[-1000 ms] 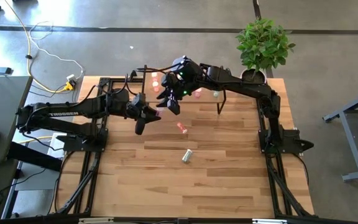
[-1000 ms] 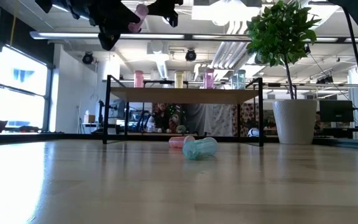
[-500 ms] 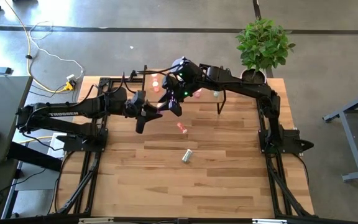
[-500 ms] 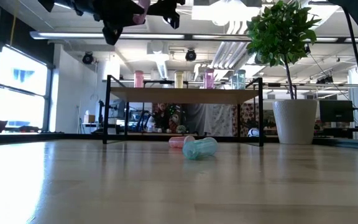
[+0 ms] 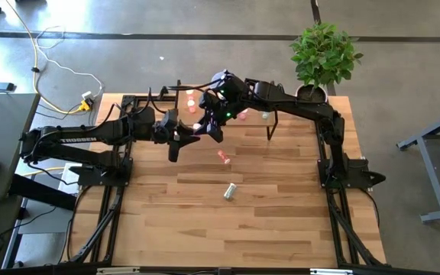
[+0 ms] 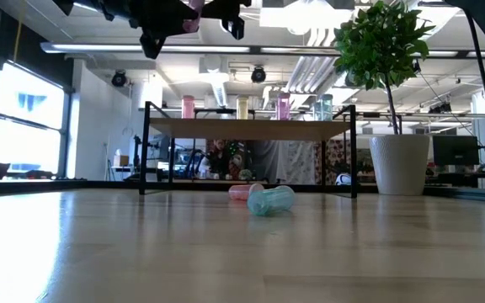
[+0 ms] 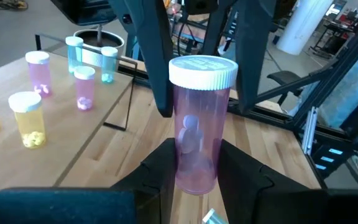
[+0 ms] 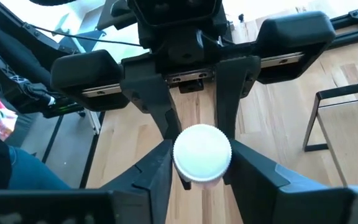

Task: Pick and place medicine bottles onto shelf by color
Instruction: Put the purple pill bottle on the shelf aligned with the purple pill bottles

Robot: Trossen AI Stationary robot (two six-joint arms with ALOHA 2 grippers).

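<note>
A pink medicine bottle (image 7: 197,143) with a white cap hangs high above the table between both grippers (image 5: 196,129). My left gripper (image 7: 197,171) is shut on its body, reaching in from the table's left (image 5: 183,134). My right gripper (image 8: 202,177) comes from the far right (image 5: 209,124) and is closing around the cap. The shelf (image 6: 251,128) stands at the far edge with yellow (image 7: 27,118), pink (image 7: 38,71) and pale green bottles (image 7: 74,53) upright on it. A red-orange bottle (image 5: 224,157) and a pale green one (image 5: 230,191) lie on their sides on the table. My left gripper pinches the lower part of the bottle's body (image 7: 194,177) between its two fingers, reaching roughly level from the table's left. The bottle stands out beyond the fingers, cap end up, lifted clear of the table. My right gripper has its two fingers (image 8: 157,171) at opposite sides of the white cap (image 8: 202,152), coming at the cap end-on, slanting down from the far right. In the left wrist view both fingers are still closing on the cap's rim (image 7: 202,70).
A potted plant (image 5: 323,57) stands at the table's far right corner, beside the shelf. Open wooden table top (image 5: 205,229) stretches toward the near edge. Black frame rails (image 5: 105,214) run along the table's sides.
My left gripper has tipped up a little, raising the pink bottle's cap end toward the right gripper. Both arms have otherwise stayed where they were.
</note>
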